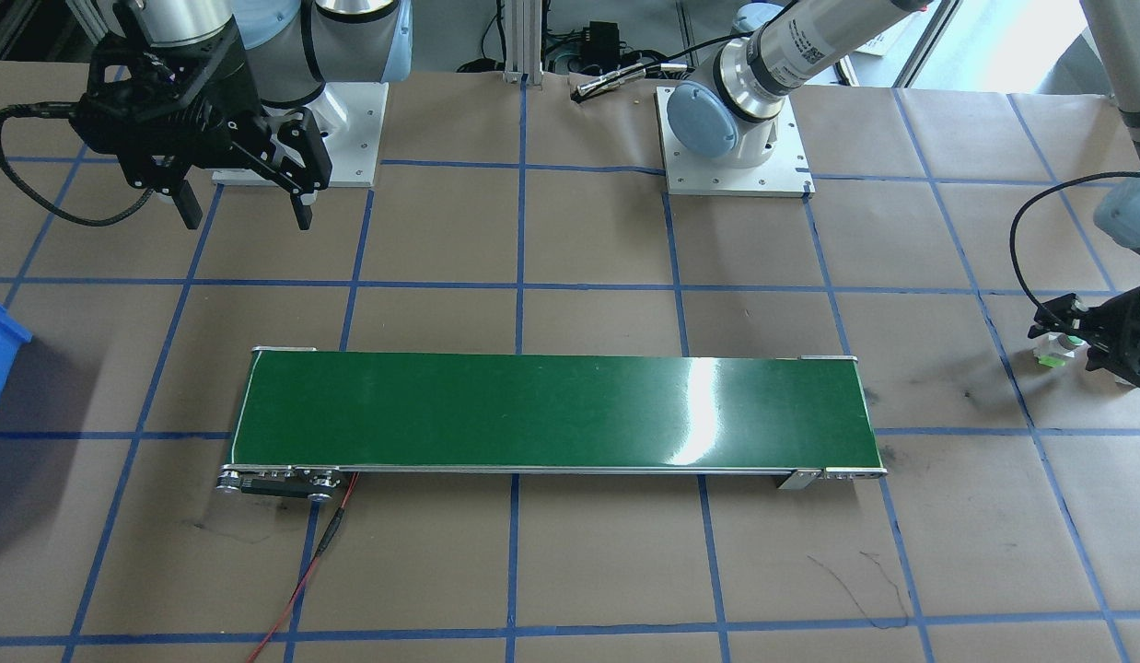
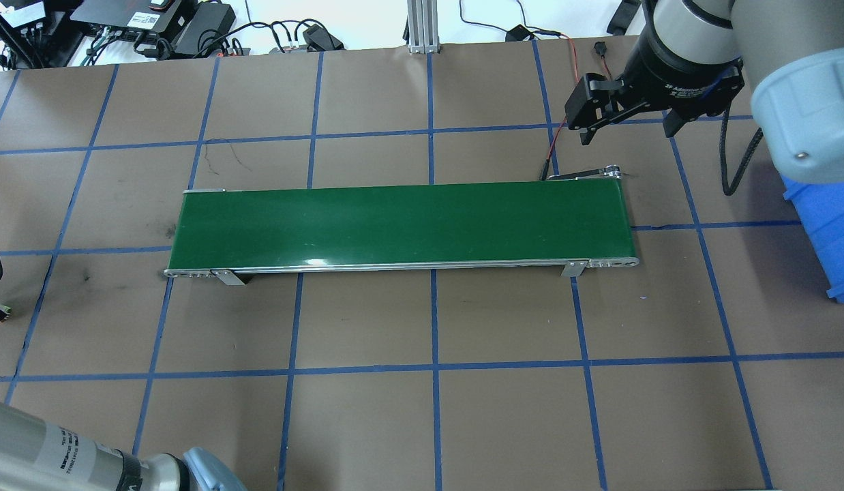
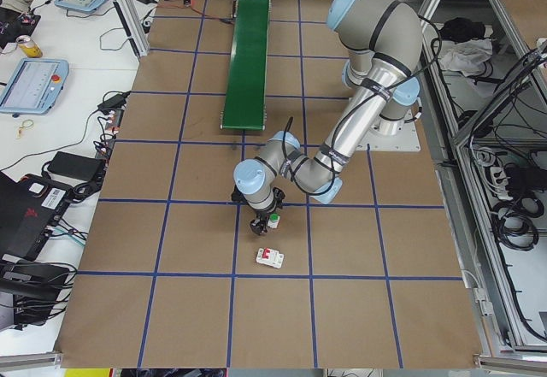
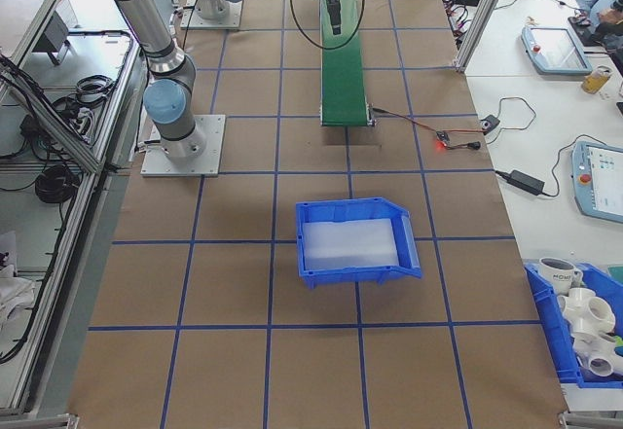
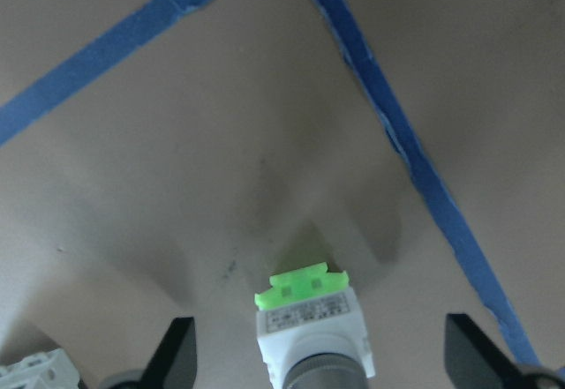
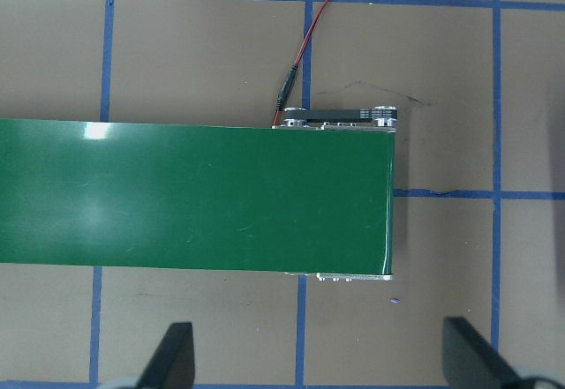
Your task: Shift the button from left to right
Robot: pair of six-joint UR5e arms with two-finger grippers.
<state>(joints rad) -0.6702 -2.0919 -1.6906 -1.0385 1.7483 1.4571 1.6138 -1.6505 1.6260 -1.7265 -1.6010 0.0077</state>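
The button [image 5: 309, 323] has a white body and a light green base, and it rests on the brown paper. My left gripper [image 5: 322, 362] is open, with one finger on each side of the button and a gap to both. The same button [image 1: 1056, 351] shows at the right edge of the front-facing view, beside the left gripper [image 1: 1076, 336], and in the left view as button [image 3: 273, 220]. My right gripper [image 2: 626, 129] hangs open and empty above the right end of the green conveyor belt [image 2: 401, 221], which shows in the right wrist view as belt [image 6: 194, 195].
A white boxy breaker with red marks [image 3: 269, 258] lies close to the button. A blue bin [image 4: 355, 244] stands beyond the conveyor's right end. A red wire [image 6: 313, 27] runs from the conveyor's motor end. Blue tape lines grid the brown paper.
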